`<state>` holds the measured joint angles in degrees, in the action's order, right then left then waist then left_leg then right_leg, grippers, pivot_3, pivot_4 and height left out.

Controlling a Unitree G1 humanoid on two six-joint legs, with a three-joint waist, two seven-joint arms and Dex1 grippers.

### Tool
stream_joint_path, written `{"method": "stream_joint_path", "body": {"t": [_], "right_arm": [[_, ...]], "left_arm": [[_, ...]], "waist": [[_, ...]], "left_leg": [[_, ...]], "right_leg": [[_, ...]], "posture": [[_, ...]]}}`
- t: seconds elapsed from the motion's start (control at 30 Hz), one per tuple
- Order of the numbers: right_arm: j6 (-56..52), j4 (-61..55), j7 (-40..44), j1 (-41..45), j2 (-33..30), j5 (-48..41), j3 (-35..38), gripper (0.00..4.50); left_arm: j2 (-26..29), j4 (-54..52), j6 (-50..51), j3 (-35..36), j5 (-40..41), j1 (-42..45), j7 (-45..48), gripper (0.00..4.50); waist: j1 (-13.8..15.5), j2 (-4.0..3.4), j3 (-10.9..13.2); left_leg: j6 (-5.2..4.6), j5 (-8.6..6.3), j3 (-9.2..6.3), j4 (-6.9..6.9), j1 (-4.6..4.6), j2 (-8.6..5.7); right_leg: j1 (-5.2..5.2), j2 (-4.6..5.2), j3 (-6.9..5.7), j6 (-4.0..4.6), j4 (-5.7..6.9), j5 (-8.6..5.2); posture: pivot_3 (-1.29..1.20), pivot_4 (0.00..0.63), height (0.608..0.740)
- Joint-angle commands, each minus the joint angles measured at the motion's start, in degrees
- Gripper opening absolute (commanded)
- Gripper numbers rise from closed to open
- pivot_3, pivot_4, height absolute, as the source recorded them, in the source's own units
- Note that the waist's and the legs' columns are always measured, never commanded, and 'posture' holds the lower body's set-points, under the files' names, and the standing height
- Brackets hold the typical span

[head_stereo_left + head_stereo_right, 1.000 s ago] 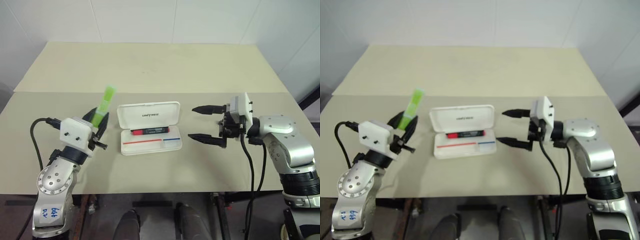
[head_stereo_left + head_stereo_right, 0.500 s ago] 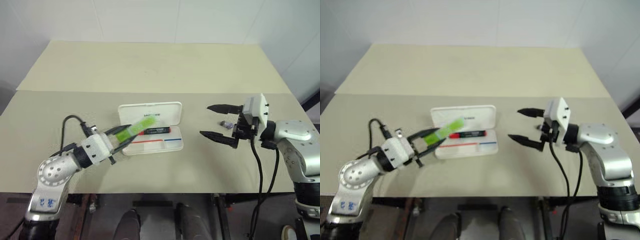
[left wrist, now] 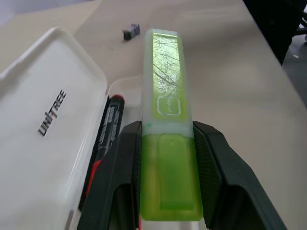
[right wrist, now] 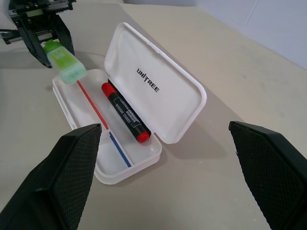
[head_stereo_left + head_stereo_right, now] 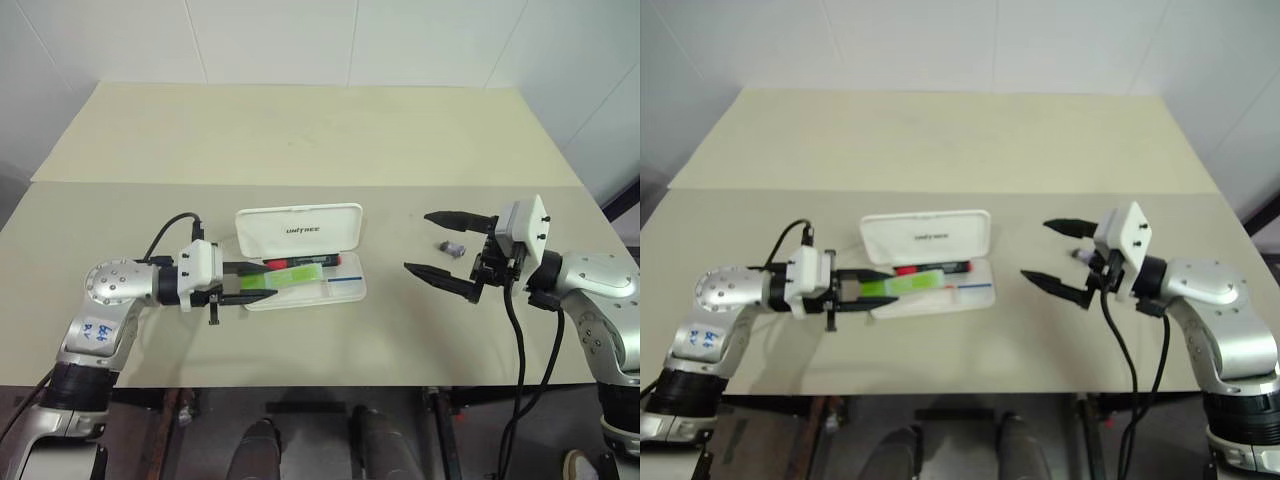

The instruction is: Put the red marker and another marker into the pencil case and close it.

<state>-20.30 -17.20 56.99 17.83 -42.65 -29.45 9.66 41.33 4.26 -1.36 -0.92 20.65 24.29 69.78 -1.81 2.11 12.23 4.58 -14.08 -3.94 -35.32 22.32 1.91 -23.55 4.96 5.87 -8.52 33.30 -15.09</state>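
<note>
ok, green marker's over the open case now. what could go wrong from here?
1. The left claw holds the green marker by its tail, above the pencil case; released there, it may land on the red marker.
2. Then the lid might not close flat.

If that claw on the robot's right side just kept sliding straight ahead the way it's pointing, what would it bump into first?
Most likely the open pencil case. The right gripper, fingers spread wide and empty, points roughly level toward it across bare table. The red marker lies inside. Height is hard to judge, so it might pass over the tray and meet the raised lid.
</note>
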Motion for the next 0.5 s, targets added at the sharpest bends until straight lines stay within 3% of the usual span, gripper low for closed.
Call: {"method": "stream_joint_path", "body": {"t": [0.03,0.17,0.5], "right_arm": [[-0.12,-2.92,-1.25,-0.67,-0.59,-1.09,2.01,4.50],[-0.51,-3.90,-2.04,-1.45,-0.63,-1.52,2.21,4.50],[-0.69,-5.87,-4.30,-2.93,-0.27,-1.90,2.65,4.50]], "left_arm": [[0.83,4.37,-2.01,-0.75,-1.65,3.85,3.18,1.05],[0.42,9.30,-5.49,-2.67,-4.28,6.96,6.68,1.05],[-3.03,11.42,-6.52,-5.21,-8.10,8.43,4.91,1.05]], "waist": [[0.05,0.00,0.00],[0.06,0.00,0.00],[0.08,0.00,0.00]], "left_leg": [[0.00,0.00,-0.01,0.00,0.00,0.00],[0.00,0.00,-0.01,-0.01,-0.01,0.00],[0.00,0.00,-0.02,-0.03,-0.02,0.00]], "right_leg": [[-0.02,-0.01,0.00,0.00,0.03,0.00],[-0.02,-0.01,0.00,-0.01,0.08,-0.01],[-0.04,-0.02,0.00,-0.11,0.19,0.01]], "posture": [[0.00,0.150,0.740],[0.00,0.150,0.740],[0.00,0.150,0.740]]}}
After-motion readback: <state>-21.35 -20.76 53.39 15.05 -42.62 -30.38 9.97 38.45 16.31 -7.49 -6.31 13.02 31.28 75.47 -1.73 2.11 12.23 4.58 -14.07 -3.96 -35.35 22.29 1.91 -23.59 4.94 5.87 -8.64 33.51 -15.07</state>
